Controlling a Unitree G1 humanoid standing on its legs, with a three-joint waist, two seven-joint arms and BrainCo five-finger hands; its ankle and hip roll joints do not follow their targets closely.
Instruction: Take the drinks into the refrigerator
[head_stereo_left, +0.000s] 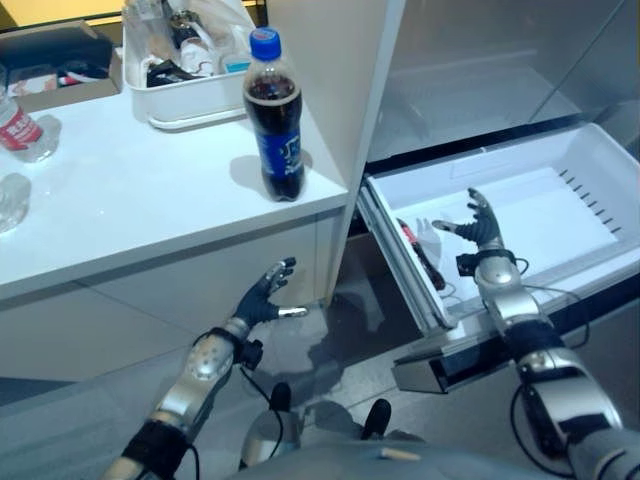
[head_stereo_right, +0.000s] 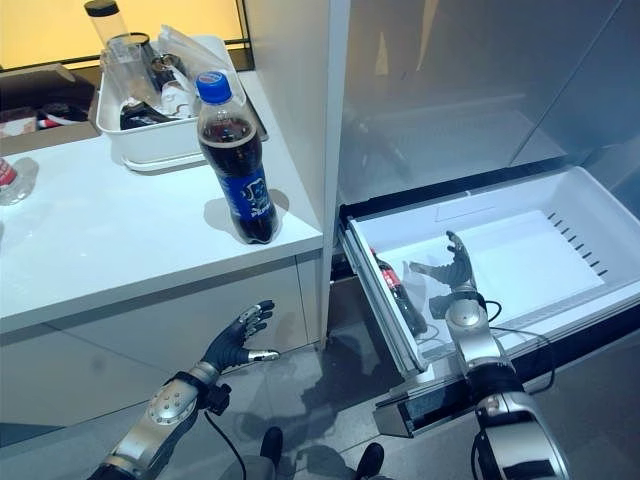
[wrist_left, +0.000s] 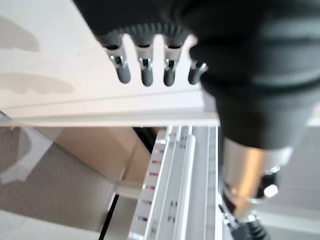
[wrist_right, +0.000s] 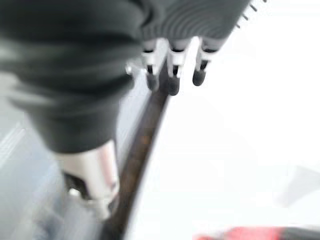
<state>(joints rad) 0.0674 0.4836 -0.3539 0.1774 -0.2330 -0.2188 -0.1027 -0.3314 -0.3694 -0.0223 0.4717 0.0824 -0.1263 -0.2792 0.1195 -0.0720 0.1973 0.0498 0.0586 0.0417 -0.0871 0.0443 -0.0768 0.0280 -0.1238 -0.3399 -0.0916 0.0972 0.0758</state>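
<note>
My right hand (head_stereo_right: 456, 268) hangs over the pulled-out refrigerator drawer (head_stereo_right: 520, 262), fingers straight and spread, holding nothing. Just beside it, a dark cola bottle with a red label (head_stereo_right: 397, 291) lies on its side in the drawer, along the wall nearest the counter; my fingertips are near it but apart from it.

My left hand (head_stereo_left: 263, 295) is low in front of the white cabinet face, under the edge of the surface (head_stereo_left: 130, 200), with its fingers loosely extended and empty as well.

On the surface, close to the front corner beside the refrigerator's tall white side panel (head_stereo_left: 345, 90), a dark cola bottle with a blue cap and blue label (head_stereo_left: 274, 117) stands upright. Neither of my hands touches it. Behind it sits a white tray (head_stereo_left: 185, 105) crowded with small items that I cannot make out clearly. At the far left edge of the surface there is a clear bottle with a red label (head_stereo_left: 18, 130), and behind it a cardboard box (head_stereo_left: 65, 92) with dark things in it.
</note>
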